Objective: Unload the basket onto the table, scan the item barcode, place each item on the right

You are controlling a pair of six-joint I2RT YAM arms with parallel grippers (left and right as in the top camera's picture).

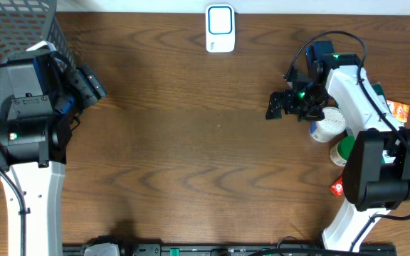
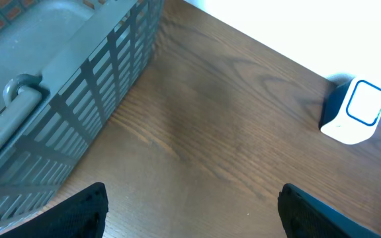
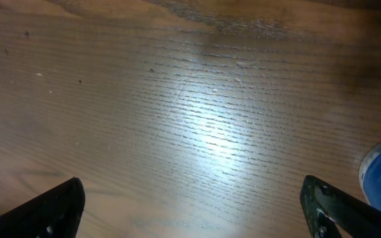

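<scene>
With the right tool (image 1: 280, 105) spread empty over bare surface (image 1: 191, 142) just beside the tub (image 1: 327, 126), well apart from the scanner (image 1: 220, 28), and the left tool (image 1: 91, 85) spread by the basket (image 1: 6, 28), a misaimed grab could knock the tub over.
</scene>
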